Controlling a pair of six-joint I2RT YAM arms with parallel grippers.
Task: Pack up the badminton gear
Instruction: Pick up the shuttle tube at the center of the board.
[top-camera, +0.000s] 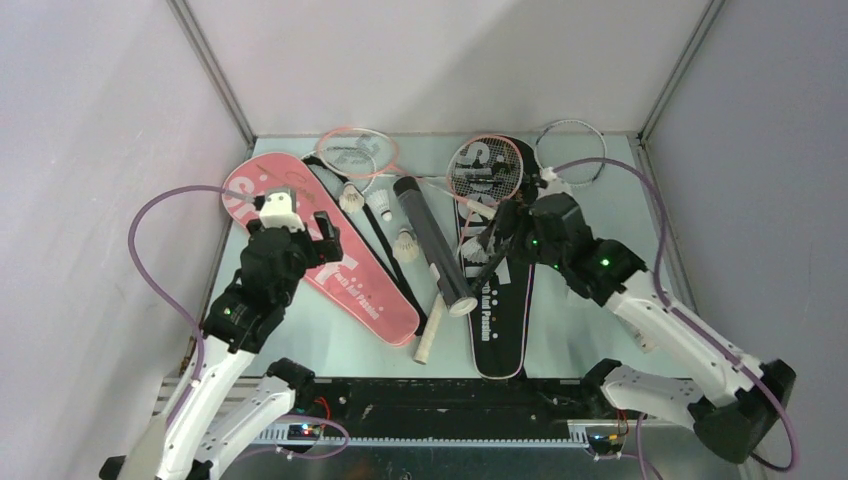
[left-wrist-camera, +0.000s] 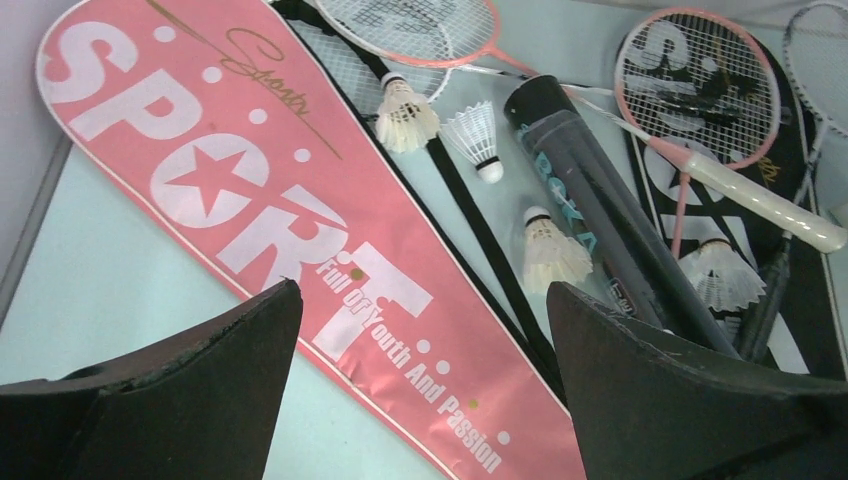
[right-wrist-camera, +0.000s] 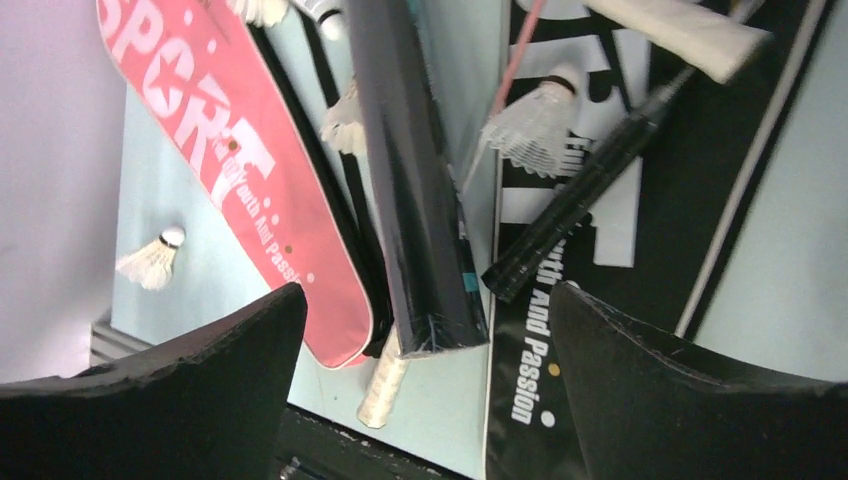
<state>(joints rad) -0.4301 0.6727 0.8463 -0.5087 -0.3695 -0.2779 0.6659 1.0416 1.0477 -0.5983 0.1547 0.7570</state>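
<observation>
the right gripper (right-wrist-camera: 428, 290) hangs with its jaws spread wide and nothing between them, above the black cover, just beside the black tube (right-wrist-camera: 400, 150), which lies slanted between the pink cover (right-wrist-camera: 230, 170) and the black cover (right-wrist-camera: 600, 340). the tube is round and slick, and it seems to rest partly on a pale racket grip (right-wrist-camera: 385, 385) that pokes out under its end. a pinch landing off its middle could roll it sideways into the shuttlecock (right-wrist-camera: 535, 125) just beside it on the black cover and crush the feathers. a black handle (right-wrist-camera: 575, 215) also lies close along that side of the tube, so a finger coming down there may trap it and drag a whole racket along. whether the tube's end is capped i cannot tell; if it is open, tilting it could spill whatever is inside. the left gripper (left-wrist-camera: 422, 288) is likewise spread and empty, held over the lower lettering of the pink cover. that cover lies flat on the table (left-wrist-camera: 100, 300), so fingers may skid across it instead of catching an edge. the loose shuttlecocks (left-wrist-camera: 550, 250) between it and the tube are light enough to be knocked away by any sweep. farther out, the pink racket (left-wrist-camera: 695, 85) lies with its head on the black cover, and its strings could snag a fingertip.
</observation>
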